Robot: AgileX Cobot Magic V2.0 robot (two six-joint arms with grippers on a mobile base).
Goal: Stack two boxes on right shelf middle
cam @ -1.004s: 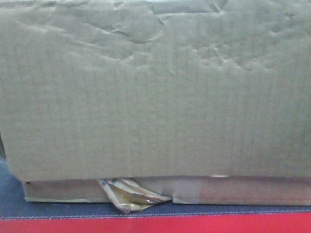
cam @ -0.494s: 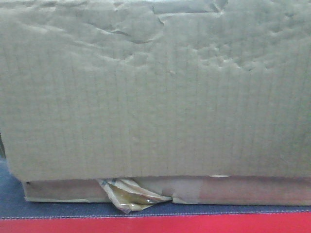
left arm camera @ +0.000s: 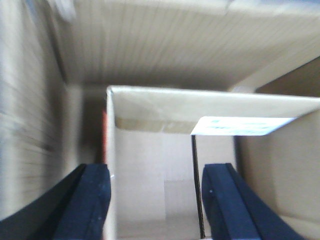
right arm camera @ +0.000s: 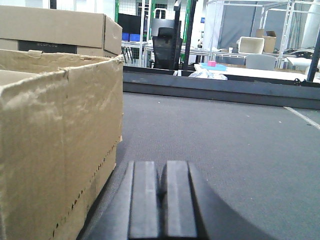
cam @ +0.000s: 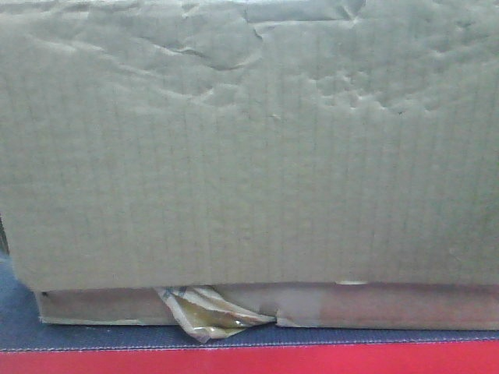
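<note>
In the front view, the large box (cam: 249,148) fills nearly the whole picture, its brown face creased and dented near the top. It rests directly on the flat box (cam: 390,305), of which we see only a low strip under its bottom edge. A crumpled yellowish tape scrap (cam: 210,313) hangs from that strip, left of the middle. Both boxes stand stacked on a dark blue surface (cam: 93,336) with a red edge (cam: 249,362) along its near side.

From the left wrist we look down into an open carton (left arm camera: 160,165). The left tool (left arm camera: 155,200) is spread wide. One dark finger (left arm camera: 87,200) sits just outside the carton's left wall (left arm camera: 111,175), and the other sits inside, well apart from the first and gripping nothing. A white label (left arm camera: 240,126) lies on the far rim of the carton, and more cardboard rises blurred to the left and beyond. We cannot tell which of the two boxes this carton is.

From the right wrist, the right tool (right arm camera: 162,195) has its two fingers pressed together with nothing between them, low over a grey felt-like surface. A worn cardboard box (right arm camera: 50,150) stands just to its left, apart from it. Another carton (right arm camera: 55,25) shows behind and above that box. Far off we make out a black office chair (right arm camera: 167,42) among metal frames.
</note>
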